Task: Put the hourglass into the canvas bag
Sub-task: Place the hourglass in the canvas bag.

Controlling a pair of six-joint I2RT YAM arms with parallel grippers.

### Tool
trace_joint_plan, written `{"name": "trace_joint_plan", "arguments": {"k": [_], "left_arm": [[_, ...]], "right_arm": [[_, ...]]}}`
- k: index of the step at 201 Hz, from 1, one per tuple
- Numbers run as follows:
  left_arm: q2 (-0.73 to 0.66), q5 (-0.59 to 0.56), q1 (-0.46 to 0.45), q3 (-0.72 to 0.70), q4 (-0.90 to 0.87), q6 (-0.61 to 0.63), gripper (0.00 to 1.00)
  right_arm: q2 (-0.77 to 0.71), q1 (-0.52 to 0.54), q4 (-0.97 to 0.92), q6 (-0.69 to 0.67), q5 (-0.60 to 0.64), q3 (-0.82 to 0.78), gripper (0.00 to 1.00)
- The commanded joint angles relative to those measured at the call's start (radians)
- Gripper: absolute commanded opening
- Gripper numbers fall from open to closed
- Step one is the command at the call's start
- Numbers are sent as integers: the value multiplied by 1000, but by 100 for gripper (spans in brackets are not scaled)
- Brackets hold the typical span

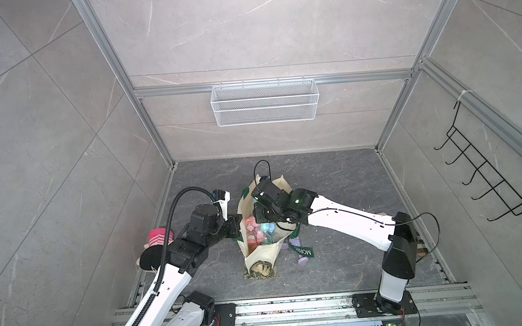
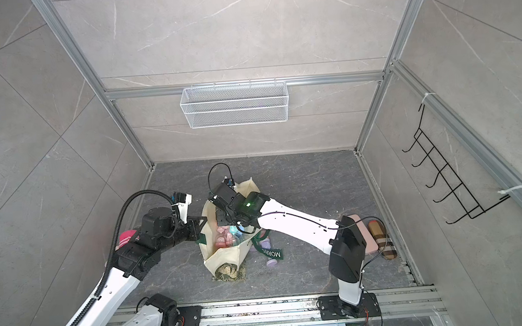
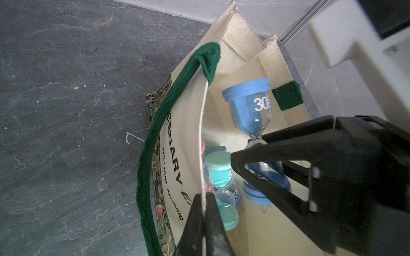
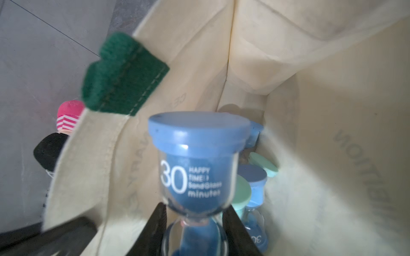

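Note:
The cream canvas bag [image 1: 261, 255] [image 2: 220, 258] stands open on the dark floor, with green handles. My left gripper [image 3: 203, 196] is shut on the bag's near rim [image 3: 203, 124] and holds that side; in both top views it sits at the bag's left edge [image 1: 237, 226] [image 2: 199, 228]. My right gripper [image 4: 194, 212] is shut on the neck of a blue hourglass [image 4: 195, 141] [image 3: 248, 106] marked "30", inside the bag's mouth. Its black fingers [image 3: 288, 130] show in the left wrist view. Under the right wrist, the held hourglass is hidden in both top views.
Several other hourglasses lie in the bag, teal [image 3: 219, 175] and pink [image 1: 252, 230]. Purple ones [image 1: 304, 258] lie on the floor beside the "MORRIS" strap [image 1: 304, 251]. A doll with a pink striped hat [image 1: 159, 240] lies left, a plaid slipper [image 2: 383, 240] right. A wire basket [image 1: 265, 102] hangs on the back wall.

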Motion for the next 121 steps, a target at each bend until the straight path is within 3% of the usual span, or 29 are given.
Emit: {"name": "trace_joint_plan", "arguments": {"k": [1,59,121], "left_arm": [[-37,6,-4,17,62,14,0],[-37,7,-4,19,61,13,0],[-39,7,-3,20,59,14,0]], "right_arm": [[33,-14,-20,20,-20,43,0],[145,-34,-72,23,-26,127,0],[227,-37,-120,20,-18,187,26]]}}
